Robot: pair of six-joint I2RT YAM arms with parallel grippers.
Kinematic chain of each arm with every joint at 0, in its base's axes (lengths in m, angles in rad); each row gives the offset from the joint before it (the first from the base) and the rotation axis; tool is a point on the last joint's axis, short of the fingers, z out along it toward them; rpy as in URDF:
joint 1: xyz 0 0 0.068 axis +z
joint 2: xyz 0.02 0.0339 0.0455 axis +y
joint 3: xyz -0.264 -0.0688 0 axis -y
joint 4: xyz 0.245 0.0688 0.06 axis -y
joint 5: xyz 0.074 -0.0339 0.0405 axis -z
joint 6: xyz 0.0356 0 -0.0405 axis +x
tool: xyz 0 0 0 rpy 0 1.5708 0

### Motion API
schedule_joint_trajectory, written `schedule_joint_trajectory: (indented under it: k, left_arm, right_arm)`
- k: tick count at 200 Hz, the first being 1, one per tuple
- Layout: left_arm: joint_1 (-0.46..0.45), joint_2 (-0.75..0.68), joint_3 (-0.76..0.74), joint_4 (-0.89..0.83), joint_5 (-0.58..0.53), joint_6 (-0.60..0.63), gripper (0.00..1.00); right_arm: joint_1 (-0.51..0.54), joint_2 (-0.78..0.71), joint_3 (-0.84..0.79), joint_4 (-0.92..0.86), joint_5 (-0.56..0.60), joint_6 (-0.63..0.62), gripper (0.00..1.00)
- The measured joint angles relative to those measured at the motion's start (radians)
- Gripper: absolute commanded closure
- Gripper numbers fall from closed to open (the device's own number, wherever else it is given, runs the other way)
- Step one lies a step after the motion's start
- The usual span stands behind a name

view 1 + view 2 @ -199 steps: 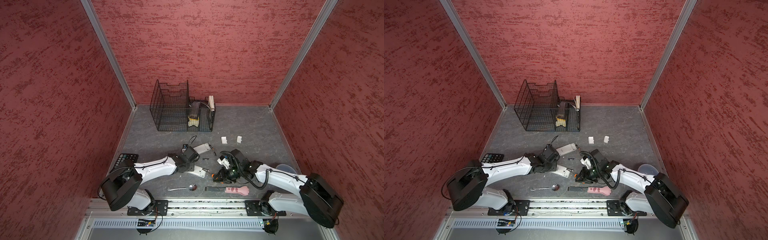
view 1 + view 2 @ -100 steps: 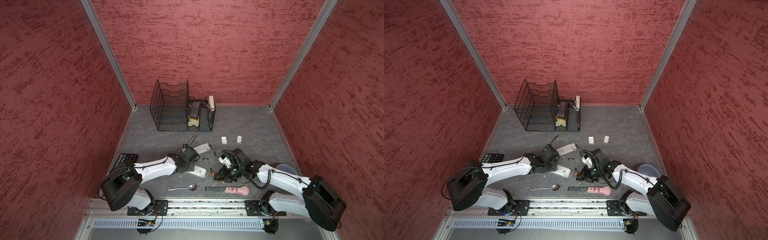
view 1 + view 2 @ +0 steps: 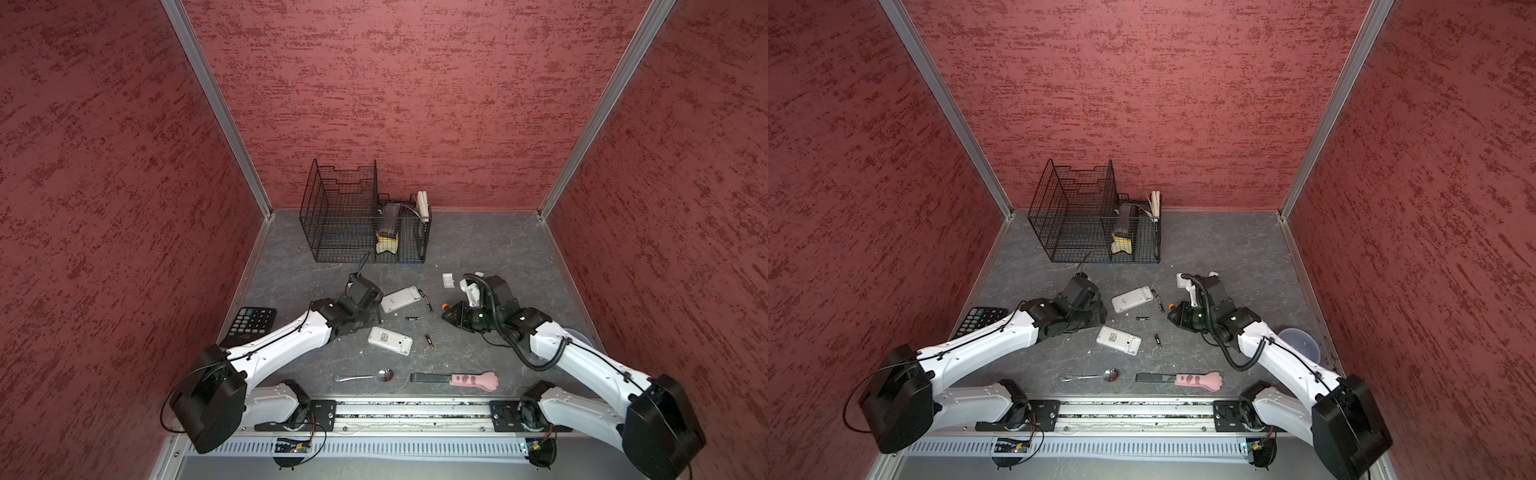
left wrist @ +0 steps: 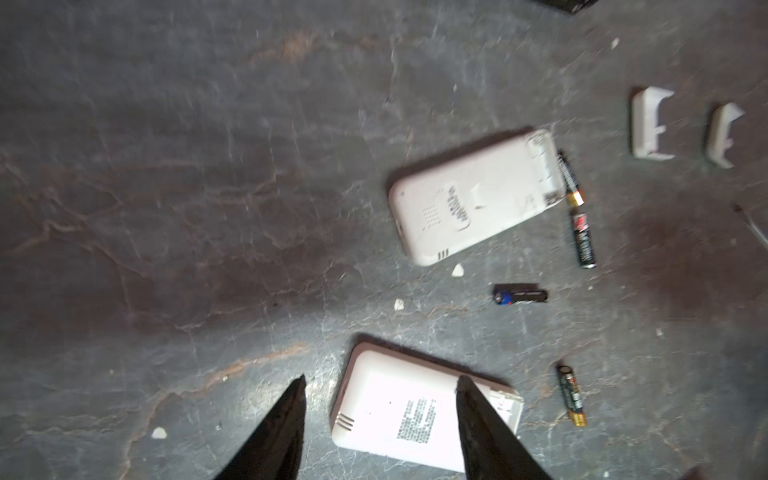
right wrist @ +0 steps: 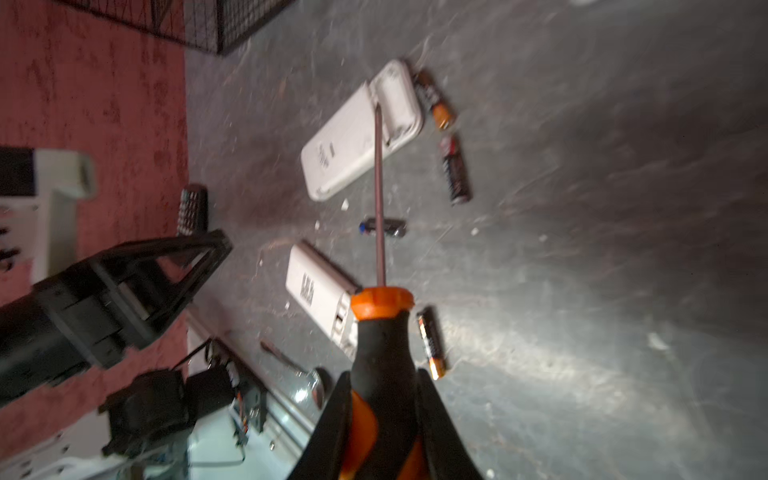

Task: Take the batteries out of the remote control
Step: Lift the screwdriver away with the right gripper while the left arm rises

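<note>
Two white remote controls lie face down: a far one and a near one. Several batteries lie loose on the table. Two are at the far remote's open end, one lies between the remotes, and one is beside the near remote. My left gripper is open and holds nothing, hovering over the near remote's end. My right gripper is shut on the screwdriver, whose shaft points toward the far remote.
Two white battery covers lie beyond the far remote. A black wire basket stands at the back. A calculator is at the left, a spoon and a pink paw tool lie near the front edge, and a clear bowl is at the right.
My left gripper's jaws have spread wider. My right gripper has moved toward the far side of the table with the screwdriver, away from the near remote.
</note>
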Motion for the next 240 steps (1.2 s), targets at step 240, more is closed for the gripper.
schedule_joint_trajectory:
  k: [240]
  left_arm:
    - [0.111,-0.103,0.019,-0.035,0.057,0.050,0.39]
  right_arm:
    - [-0.041,0.211,-0.113,0.195,0.177,-0.098,1.00]
